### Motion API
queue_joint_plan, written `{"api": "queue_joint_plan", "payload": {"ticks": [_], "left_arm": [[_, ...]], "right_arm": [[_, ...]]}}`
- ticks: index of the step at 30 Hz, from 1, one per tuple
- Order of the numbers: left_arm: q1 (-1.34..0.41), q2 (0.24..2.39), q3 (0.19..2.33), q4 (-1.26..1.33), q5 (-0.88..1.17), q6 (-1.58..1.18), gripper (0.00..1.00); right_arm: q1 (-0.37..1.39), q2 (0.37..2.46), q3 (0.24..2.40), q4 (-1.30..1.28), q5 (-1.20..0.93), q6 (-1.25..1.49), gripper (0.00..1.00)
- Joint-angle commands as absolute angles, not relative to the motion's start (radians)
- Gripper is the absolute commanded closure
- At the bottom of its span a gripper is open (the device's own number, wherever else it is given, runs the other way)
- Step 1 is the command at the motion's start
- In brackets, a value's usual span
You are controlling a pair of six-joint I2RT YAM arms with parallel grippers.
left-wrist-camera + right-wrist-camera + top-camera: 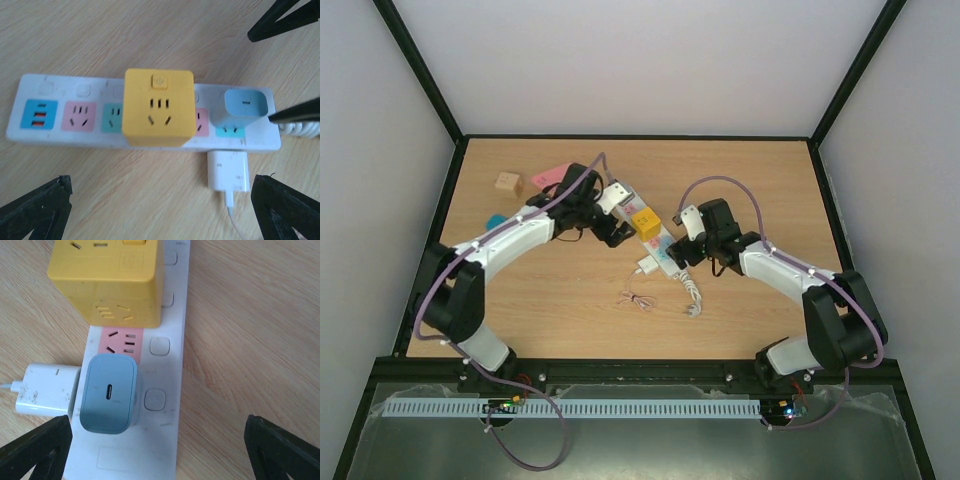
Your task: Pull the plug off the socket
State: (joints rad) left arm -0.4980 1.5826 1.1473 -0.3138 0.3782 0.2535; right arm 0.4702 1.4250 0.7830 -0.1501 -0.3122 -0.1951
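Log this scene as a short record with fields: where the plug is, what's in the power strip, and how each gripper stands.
plug: yellow cube adapter, plugged into the top of the strip
socket: white power strip, flat on the table
plugged in: yellow cube adapter; pale blue charger
left gripper: open, above the strip, holding nothing
right gripper: open, above the charger end, holding nothing

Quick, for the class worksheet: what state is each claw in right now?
Left claw: open, holding nothing.
Right claw: open, holding nothing.
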Motion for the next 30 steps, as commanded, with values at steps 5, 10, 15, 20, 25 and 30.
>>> {"api": "queue_joint_plan", "payload": {"ticks": [5,10,15,20,25,30], "left_arm": [[-0.577,1.752,1.261,-0.281,0.324,0.282,0.01],[-0.601,1.822,1.304,-0.281,0.289,0.291,0.02],[-0.607,1.871,1.334,-0.284,0.266,0.297,0.08],[-0.609,1.895,1.334,-0.275,0.268,0.284,0.17],[-0.613,1.908,1.336,-0.259,0.267,0.274,0.24],[-0.614,1.916,1.337,-0.259,0.267,0.27,0.36]], "right_arm": [[0.465,1.409,0.76,-0.052,-0.356,-0.157,0.05],[0.465,1.441,0.757,-0.028,-0.368,-0.132,0.02],[0.465,1.483,0.758,-0.025,-0.37,-0.133,0.01],[0.465,1.528,0.759,0.012,-0.39,-0.117,0.01],[0.465,1.567,0.765,0.04,-0.409,-0.087,0.02],[0.471,1.606,0.795,0.027,-0.38,-0.07,0.05]]}}
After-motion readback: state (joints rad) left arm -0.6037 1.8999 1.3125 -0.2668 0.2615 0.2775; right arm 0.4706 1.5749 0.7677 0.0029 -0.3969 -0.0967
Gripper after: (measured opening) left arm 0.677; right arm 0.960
